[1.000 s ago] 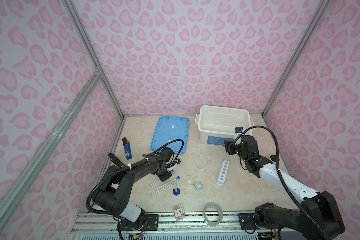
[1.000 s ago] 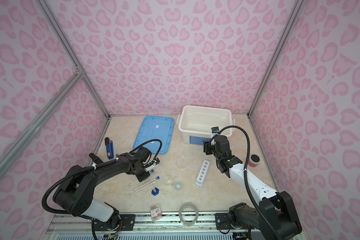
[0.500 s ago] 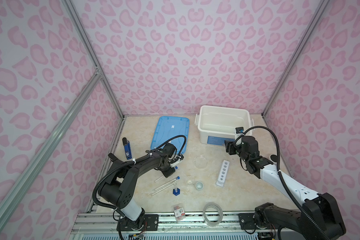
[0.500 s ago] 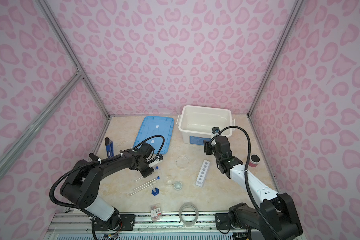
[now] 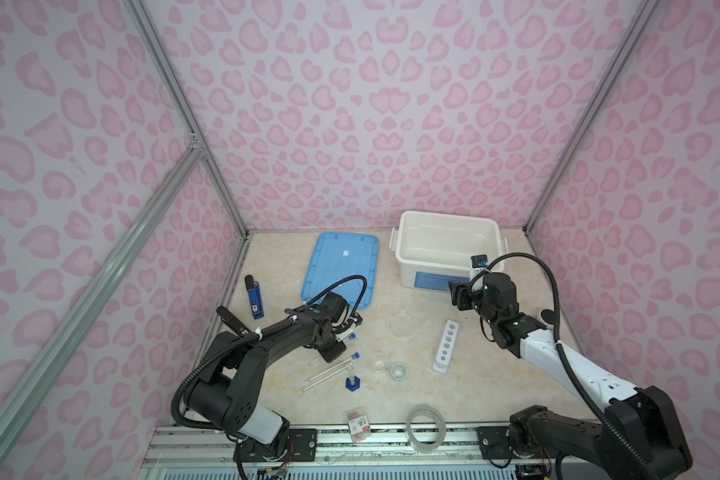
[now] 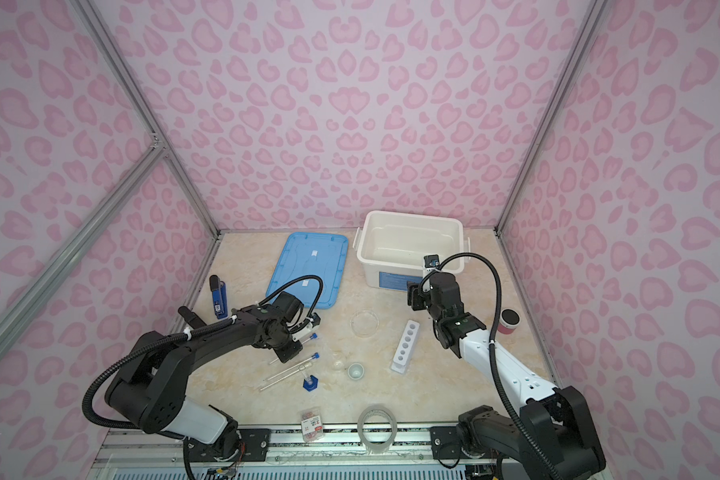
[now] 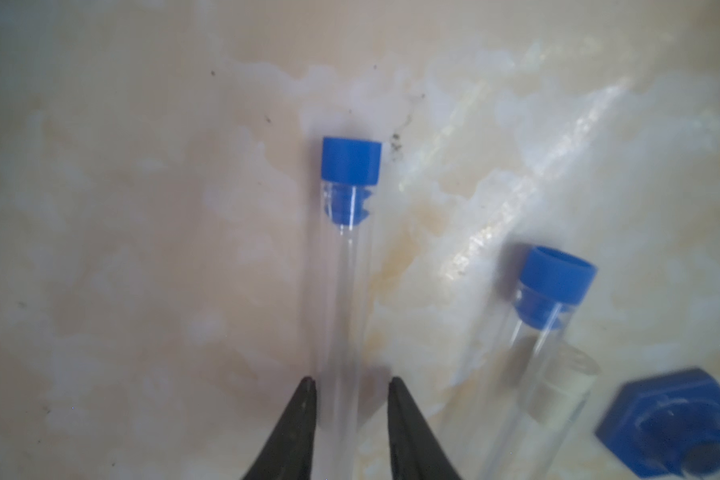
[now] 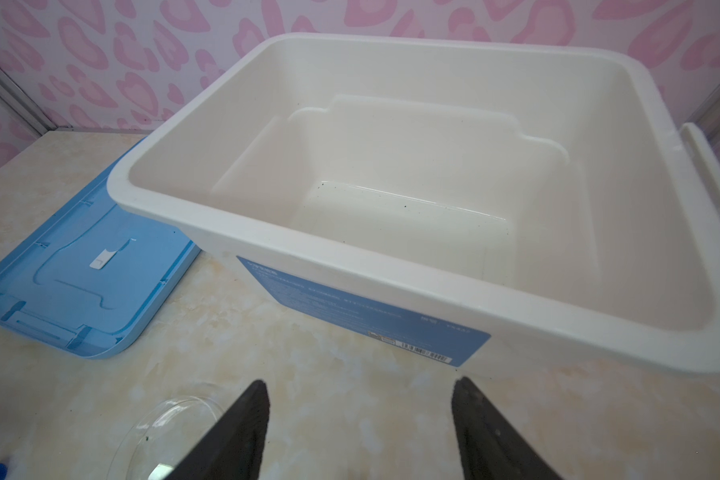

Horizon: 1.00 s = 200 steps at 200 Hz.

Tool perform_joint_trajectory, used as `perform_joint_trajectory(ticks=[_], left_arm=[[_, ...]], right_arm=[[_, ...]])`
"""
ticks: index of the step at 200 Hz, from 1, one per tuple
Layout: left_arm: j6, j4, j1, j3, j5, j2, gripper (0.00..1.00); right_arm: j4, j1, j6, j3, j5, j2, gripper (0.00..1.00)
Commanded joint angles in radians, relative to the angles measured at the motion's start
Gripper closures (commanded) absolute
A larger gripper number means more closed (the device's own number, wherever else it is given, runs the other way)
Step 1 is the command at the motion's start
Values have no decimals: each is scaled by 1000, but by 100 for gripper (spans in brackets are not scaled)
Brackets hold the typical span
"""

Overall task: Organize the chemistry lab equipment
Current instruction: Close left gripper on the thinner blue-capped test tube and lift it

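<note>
In the left wrist view a clear blue-capped test tube (image 7: 344, 291) lies on the table between the tips of my left gripper (image 7: 350, 380). The jaws stand slightly apart, with a gap showing on one side of the tube. A second capped tube (image 7: 547, 328) and the blue-based cylinder (image 7: 674, 419) lie beside it. In both top views the left gripper (image 5: 341, 337) is low over the tubes (image 5: 334, 368). The petri dish (image 5: 402, 323), tiny glass dish (image 5: 379, 365), white cup (image 5: 398, 370) and white rack (image 5: 446, 347) sit mid-table. My right gripper (image 8: 358, 384) is open and empty, hovering in front of the bin.
The white bin (image 5: 445, 216) stands at the back right with its blue lid (image 5: 341, 266) flat beside it. A blue lighter-like item (image 5: 253, 297) lies far left. A tape roll (image 5: 425, 426) and small packet (image 5: 359, 424) sit at the front edge. A red-and-black round object (image 6: 509, 321) is at the right.
The left gripper's jaws have spread a little around the tube and its wrist has shifted slightly toward the back. The right arm has not moved.
</note>
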Motion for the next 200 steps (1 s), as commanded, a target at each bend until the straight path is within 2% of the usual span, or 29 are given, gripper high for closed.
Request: perform_joint_trajectory(ticks=[1, 73, 151, 182, 200], left_arm=[[-20, -11, 4, -21, -12, -29, 68], [-41, -17, 19, -24, -15, 1, 72], [-34, 19, 27, -9, 5, 55, 85], [-26, 45, 31, -21, 8, 31, 89], [-26, 71, 37, -39, 7, -7, 89]], right_arm=[[28, 0, 2, -6, -8, 9, 30], [33, 0, 4, -5, -16, 23, 30], [35, -1, 5, -5, -13, 35, 30], [29, -1, 7, -3, -23, 31, 30], [10, 0, -1, 10, -77, 37, 30]])
